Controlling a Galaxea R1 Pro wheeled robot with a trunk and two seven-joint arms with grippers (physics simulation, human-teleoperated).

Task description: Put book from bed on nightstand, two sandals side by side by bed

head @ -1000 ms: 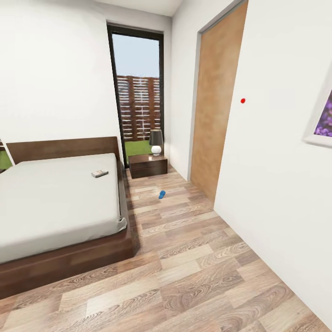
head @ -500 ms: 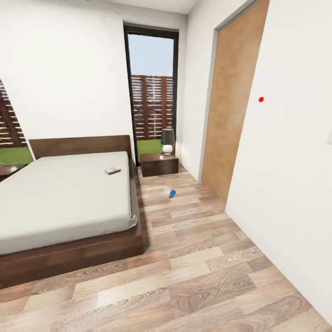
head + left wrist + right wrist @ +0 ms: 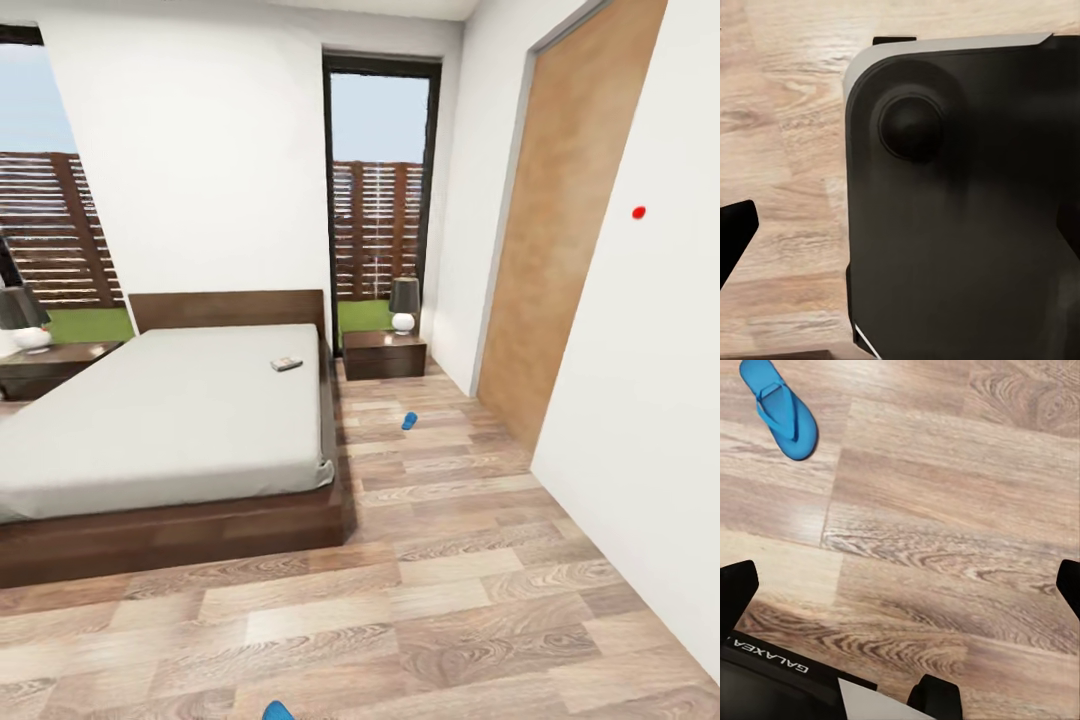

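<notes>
Fingers (image 3: 736, 585) of the right gripper (image 3: 904, 589) spreading wide, holding nothing; left undeterminable. Book (image 3: 286, 364) lying on bed (image 3: 180, 420) near headboard; 1 sandal (image 3: 409, 421) beside nightstand (image 3: 384, 354), another (image 3: 277, 711) underfoot. Turning left on the spot, avoiding it.

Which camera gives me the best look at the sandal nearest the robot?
The right wrist view: the near sandal lies whole on the wood floor, strap clearly visible. The head view catches just a blue sliver of it at the bottom edge, plus the far sandal near the nightstand.
</notes>
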